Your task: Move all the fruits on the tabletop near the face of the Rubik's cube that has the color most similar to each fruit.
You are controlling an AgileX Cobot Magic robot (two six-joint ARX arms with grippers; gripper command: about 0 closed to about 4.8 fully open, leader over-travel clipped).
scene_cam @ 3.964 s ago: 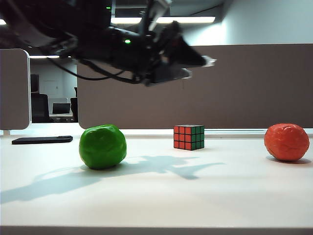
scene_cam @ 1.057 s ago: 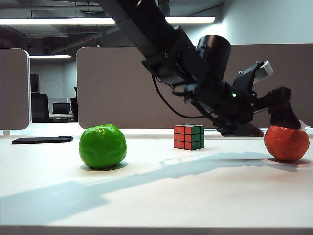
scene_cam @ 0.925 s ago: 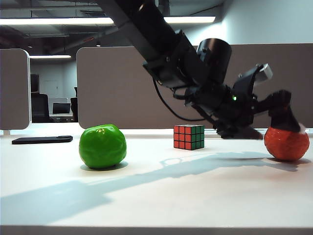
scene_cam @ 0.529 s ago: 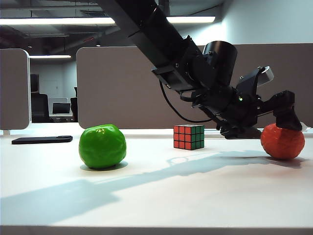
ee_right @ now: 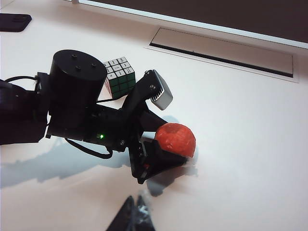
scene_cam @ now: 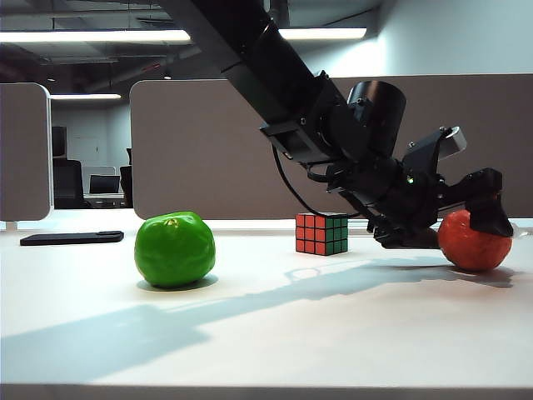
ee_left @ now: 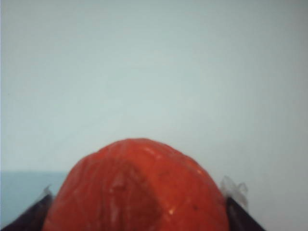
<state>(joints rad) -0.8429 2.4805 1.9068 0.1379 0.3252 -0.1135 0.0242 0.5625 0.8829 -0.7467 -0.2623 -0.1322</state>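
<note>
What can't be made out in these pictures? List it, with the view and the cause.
- Left gripper contact with the orange fruit: the fruit fills the lower middle of the left wrist view and the arm covers it elsewhere.
- Rubik's cube far faces: turned away in the exterior view, arm-blocked from the right wrist.
- Right gripper: cut by the edge of its wrist view.
- Green fruit back: unseen.

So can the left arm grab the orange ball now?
Probably yes. The left gripper is open with its fingers either side of the orange fruit, and nothing else sits between them. It hasn't closed yet.
</note>
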